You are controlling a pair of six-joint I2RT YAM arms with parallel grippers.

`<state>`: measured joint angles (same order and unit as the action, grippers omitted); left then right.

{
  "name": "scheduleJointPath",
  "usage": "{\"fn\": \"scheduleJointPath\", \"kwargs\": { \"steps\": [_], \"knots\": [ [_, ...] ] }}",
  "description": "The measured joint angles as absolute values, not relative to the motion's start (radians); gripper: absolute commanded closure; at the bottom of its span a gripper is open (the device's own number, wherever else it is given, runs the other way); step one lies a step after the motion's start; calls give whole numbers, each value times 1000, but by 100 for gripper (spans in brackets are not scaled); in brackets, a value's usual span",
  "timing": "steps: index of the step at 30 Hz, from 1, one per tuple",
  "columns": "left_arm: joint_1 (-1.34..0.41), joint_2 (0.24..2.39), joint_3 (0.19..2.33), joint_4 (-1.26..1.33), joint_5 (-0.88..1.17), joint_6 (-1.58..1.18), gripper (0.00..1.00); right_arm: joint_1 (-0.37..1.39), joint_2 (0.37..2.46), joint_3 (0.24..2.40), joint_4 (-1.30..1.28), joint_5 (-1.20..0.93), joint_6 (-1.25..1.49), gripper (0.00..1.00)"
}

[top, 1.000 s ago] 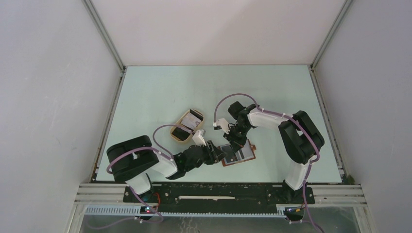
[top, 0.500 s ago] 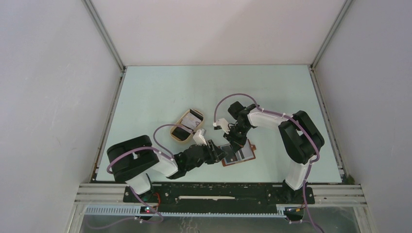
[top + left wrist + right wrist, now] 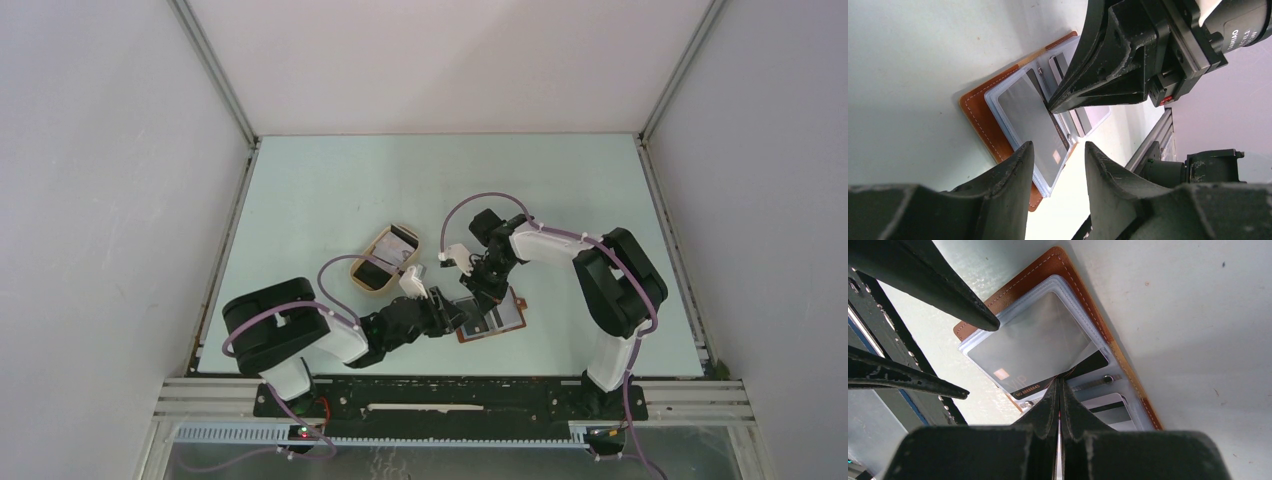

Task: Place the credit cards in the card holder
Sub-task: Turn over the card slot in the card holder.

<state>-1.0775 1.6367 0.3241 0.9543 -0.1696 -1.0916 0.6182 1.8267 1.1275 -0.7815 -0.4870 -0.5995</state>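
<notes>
The card holder (image 3: 497,318) lies open on the table, brown leather (image 3: 979,110) with clear sleeves. A grey credit card (image 3: 1028,350) with a dark strip sits partly inside the top sleeve. My right gripper (image 3: 1060,381) is shut, and its tips touch that card's dark edge at the holder's spine. It also shows in the top view (image 3: 478,298). My left gripper (image 3: 1058,147) is open and holds nothing. It hovers at the sleeve's outer corner, one finger over the sleeve edge and the other off the holder. A second card (image 3: 1108,409) sits in a sleeve on the other half.
An oval tan tray (image 3: 366,285) stands left of the holder with two more cards (image 3: 400,243) in it. Both arms crowd over the holder near the table's front edge. White walls enclose the table.
The left wrist has crept slightly toward the holder. The right gripper and the card look unmoved.
</notes>
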Motion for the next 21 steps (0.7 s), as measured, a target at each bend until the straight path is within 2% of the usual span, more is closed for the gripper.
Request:
{"fn": "scheduleJointPath", "kwargs": {
  "steps": [21],
  "knots": [
    [-1077,1611,324,892,-190,-1092,54,618,1827,1127,-781,-487,-599,96]
  ]
}}
